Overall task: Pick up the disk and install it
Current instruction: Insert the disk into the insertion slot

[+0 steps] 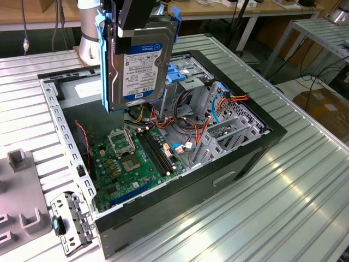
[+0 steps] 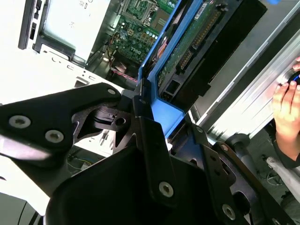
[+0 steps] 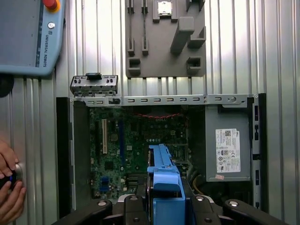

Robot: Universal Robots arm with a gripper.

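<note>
The disk [image 1: 139, 63] is up in the air, hanging upright over the open computer case [image 1: 229, 180]. Its white-and-blue label faces the exterior camera, with lines of dark print on the white part. The blue carrier frames its long edges. The end effector [image 1: 143, 27] is pinching the disk at its upper end. In both wrist views the black fingers [image 2: 145, 136] press against the blue carrier.

The disk's lower edge hangs free and touches nothing. Below it lies the green motherboard [image 1: 136, 158], flat on the case floor with open room above it. Toward the exterior view's right stands the grey drive cage [image 1: 229, 131], with orange, red and blue cables bunched beside it.

In the first wrist view a grey power-supply box [image 3: 227, 145] with a printed white sticker sits at one end of the case. A perforated metal rim [image 3: 159, 99] runs along the case edge.

The case rests on a ribbed metal surface [image 1: 294, 207]. A small grey bracket [image 1: 68, 224] lies just outside the rim, and a grey fixture plate [image 3: 164, 37] lies farther out. A person's hand [image 3: 9, 187] rests at the surface's edge, near a grey control pendant [image 3: 28, 33].
</note>
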